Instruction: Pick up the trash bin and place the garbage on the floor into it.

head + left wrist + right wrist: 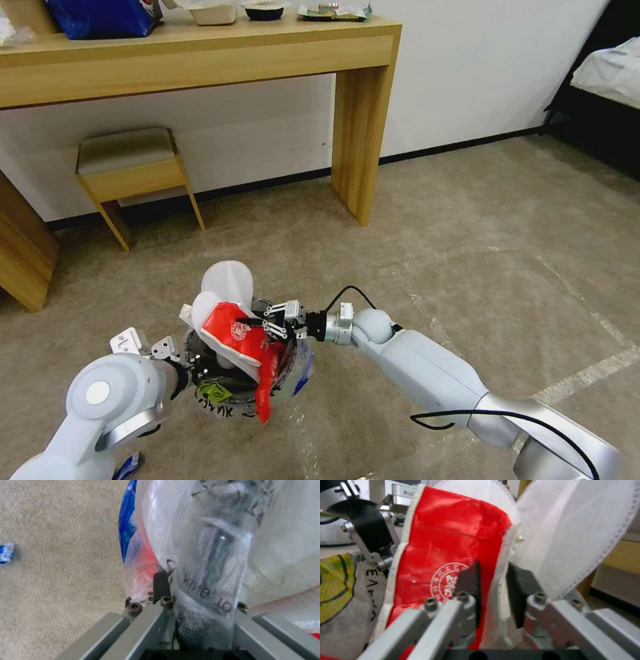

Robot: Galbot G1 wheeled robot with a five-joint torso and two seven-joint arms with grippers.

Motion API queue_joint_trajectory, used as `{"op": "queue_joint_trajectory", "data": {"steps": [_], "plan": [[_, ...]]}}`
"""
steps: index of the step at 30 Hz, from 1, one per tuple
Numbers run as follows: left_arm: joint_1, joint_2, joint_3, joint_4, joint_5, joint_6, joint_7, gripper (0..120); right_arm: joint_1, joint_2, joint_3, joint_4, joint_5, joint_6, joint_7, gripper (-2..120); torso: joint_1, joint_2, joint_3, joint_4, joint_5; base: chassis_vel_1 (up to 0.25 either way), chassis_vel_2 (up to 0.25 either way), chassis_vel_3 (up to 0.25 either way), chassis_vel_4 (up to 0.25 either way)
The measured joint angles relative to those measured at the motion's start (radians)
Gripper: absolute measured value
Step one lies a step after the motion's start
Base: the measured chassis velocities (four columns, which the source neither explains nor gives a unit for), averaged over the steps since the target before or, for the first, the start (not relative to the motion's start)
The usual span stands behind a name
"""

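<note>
The trash bin (223,393), round, lined with a clear bag and scribbled in black, hangs just above the floor (467,267). My left gripper (179,360) is shut on its near-left rim; the bagged rim (206,580) runs between the fingers (161,585). Garbage stands in the bin: white slipper soles (228,283) stick up and a red wrapper (265,397) droops over the side. My right gripper (275,323) reaches in from the right and is opening on the edge of the squashed red carton (230,333). Its pads (470,580) are letting go of the carton (453,540) in front of a sole (573,527).
A wooden desk (360,133) stands against the wall ahead, with a small stool (130,170) under it. A bed (610,73) sits at the far right. A blue scrap (131,463) lies on the carpet by my left arm (6,552). Whitish tape lines (587,373) cross the open carpet to the right.
</note>
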Motion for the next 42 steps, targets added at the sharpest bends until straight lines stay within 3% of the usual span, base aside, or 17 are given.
{"op": "queue_joint_trajectory", "data": {"steps": [4, 12, 21, 42], "plan": [[-0.005, 0.001, 0.002, 0.002, -0.001, 0.0, 0.0, 0, 0.007, -0.001, 0.0, 0.009, 0.021, 0.0, -0.001, 36, 0.0, 0.0, 0.0, 0.0, 0.0, 0.0, 0.0, 0.0, 0.0], [-0.007, -0.003, 0.006, 0.004, -0.003, 0.0, 0.001, 0, 0.026, -0.009, 0.005, 0.029, 0.038, -0.013, -0.006, 71, 0.0, 0.0, 0.0, 0.0, 0.0, 0.0, 0.0, 0.0, 0.0], [-0.01, -0.003, 0.007, 0.006, -0.006, -0.001, 0.001, 0, 0.053, -0.018, 0.012, 0.041, 0.051, -0.013, -0.005, 99, 0.0, 0.0, 0.0, 0.0, 0.0, 0.0, 0.0, 0.0, 0.0], [-0.011, -0.004, 0.007, 0.018, -0.01, -0.004, -0.006, 0, 0.084, -0.059, 0.084, 0.126, 0.095, -0.013, -0.02, 100, 0.0, 0.0, 0.0, 0.0, 0.0, 0.0, 0.0, 0.0, 0.0]]}}
